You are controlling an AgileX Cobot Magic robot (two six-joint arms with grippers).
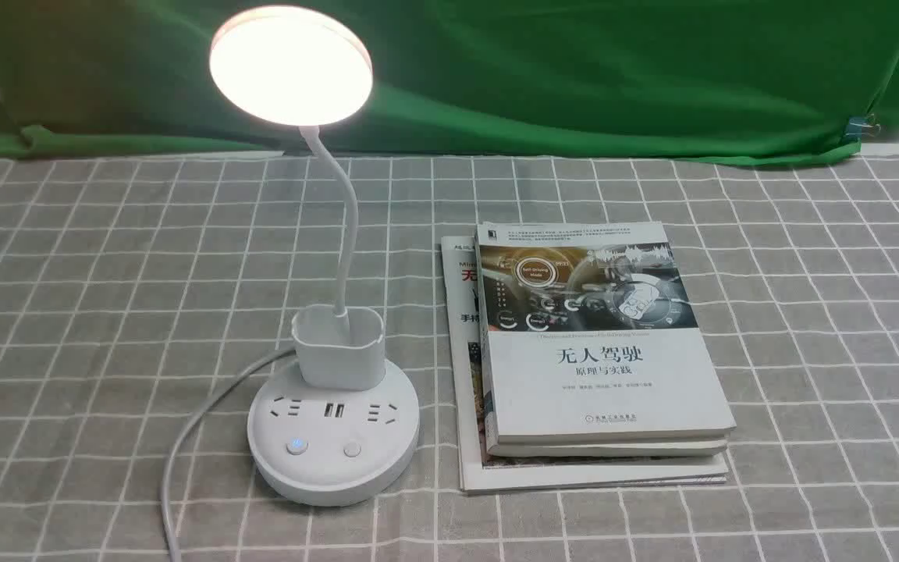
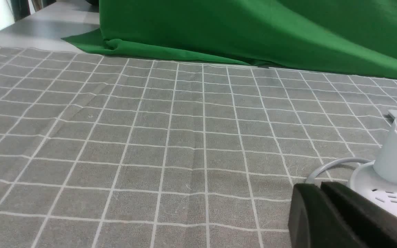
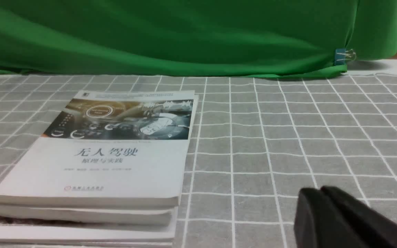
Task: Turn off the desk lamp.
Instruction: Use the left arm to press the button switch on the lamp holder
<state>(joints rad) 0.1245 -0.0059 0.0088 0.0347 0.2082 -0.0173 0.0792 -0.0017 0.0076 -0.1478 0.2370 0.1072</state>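
The white desk lamp (image 1: 336, 437) stands left of centre on the checked cloth. Its round disc head (image 1: 291, 65) glows, lit. Its thin neck rises from a small cup holder (image 1: 338, 346). The round base has sockets and two buttons; the left button (image 1: 296, 446) shows a blue light, the right button (image 1: 352, 449) is plain. My left gripper (image 2: 319, 187) is shut and empty, above the cloth well left of the lamp base (image 2: 384, 196). My right gripper (image 3: 319, 191) is shut and empty, over the cloth right of the books. In the front view a dark bit at the left edge may be the left gripper.
A stack of books (image 1: 590, 343) lies right of the lamp, also in the right wrist view (image 3: 102, 158). The lamp's white cable (image 1: 184, 445) runs off the base toward the front left. A green cloth (image 1: 574, 70) hangs along the back.
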